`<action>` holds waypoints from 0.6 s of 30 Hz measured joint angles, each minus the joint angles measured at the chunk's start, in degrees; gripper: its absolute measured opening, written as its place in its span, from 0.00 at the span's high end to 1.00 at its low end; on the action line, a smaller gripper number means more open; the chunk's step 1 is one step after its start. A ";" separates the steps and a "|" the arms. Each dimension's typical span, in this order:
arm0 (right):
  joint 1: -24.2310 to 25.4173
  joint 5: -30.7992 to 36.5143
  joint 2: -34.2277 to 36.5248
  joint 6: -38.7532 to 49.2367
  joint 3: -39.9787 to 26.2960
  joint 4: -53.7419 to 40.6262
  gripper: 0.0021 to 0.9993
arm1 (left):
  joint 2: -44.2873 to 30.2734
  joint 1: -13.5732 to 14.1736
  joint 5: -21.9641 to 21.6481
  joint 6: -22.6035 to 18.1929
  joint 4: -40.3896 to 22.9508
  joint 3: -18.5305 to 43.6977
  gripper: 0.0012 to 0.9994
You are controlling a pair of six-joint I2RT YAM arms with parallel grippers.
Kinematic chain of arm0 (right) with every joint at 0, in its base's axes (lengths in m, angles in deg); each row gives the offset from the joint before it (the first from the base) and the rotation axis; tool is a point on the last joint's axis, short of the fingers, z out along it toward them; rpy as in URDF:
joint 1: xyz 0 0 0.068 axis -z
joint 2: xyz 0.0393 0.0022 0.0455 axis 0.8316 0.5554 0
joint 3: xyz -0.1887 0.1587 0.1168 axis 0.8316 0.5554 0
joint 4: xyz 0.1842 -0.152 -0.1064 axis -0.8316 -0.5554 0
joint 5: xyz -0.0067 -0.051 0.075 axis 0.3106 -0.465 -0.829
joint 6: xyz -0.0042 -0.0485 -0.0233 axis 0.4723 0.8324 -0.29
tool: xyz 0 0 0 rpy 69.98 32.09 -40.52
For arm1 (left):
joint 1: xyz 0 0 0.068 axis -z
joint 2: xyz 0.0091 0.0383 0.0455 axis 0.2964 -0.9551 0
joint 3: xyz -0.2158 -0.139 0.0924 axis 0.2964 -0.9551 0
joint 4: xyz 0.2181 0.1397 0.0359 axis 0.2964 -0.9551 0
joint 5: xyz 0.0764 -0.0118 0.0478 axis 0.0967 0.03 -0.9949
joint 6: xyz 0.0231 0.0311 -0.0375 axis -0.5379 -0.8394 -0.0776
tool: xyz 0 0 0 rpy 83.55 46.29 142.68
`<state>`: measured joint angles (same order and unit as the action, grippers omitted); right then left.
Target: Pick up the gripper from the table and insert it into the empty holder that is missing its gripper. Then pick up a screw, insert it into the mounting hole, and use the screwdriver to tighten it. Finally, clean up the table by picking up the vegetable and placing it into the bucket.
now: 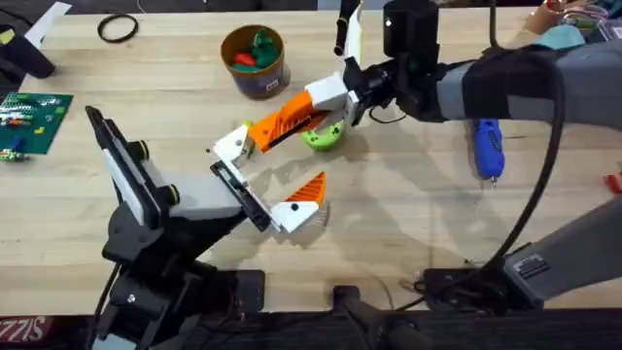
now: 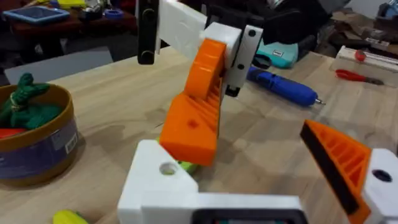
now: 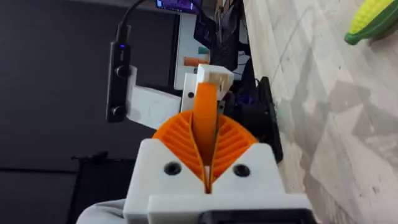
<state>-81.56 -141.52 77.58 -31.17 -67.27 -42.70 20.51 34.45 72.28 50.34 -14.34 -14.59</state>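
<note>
The wide light desk point(image 1: 408, 214) carries everything, and the first step is in hand: fitting the loose gripper into the holder. No screw is in yet, and the screwdriver point(image 1: 488, 148) lies untouched on the desk under the grey-sleeved right arm.

The right end effector point(image 1: 338, 101) is closed firmly on the gripper point(image 1: 287, 119), pinching its thin orange end between the ribbed pads and holding it off the desk at a slant. The left end effector point(image 1: 255, 199) stands wide open with nothing in its grasp: a short orange wedge point(image 1: 309, 191) sits at one end of the holder point(image 1: 228, 180), and the bar's other end is bare.

The gripper is a long orange taper, ribbed along one edge, with a hole in its broad end. That end hangs just beside the bare end of the holder; I cannot tell whether the two touch.

The next move likely calls for lining the broad end up with the white mount, then sliding it home without twisting.

A yellow and green vegetable point(image 1: 326, 139) lies beneath the raised gripper, near the bucket point(image 1: 260, 83).
</note>
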 joint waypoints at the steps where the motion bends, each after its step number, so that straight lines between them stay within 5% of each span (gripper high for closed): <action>1: 0.00 0.00 0.00 -0.71 0.00 -0.03 0.99 | 0.00 0.00 -0.02 0.00 0.00 0.00 0.01; 18: -1.27 2.37 0.00 1.89 0.02 -5.00 0.99 | 0.00 -0.11 -0.70 -0.02 0.00 0.00 0.01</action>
<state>-82.83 -139.16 77.58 -29.28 -67.25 -47.70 20.51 34.34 71.58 50.32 -14.34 -14.59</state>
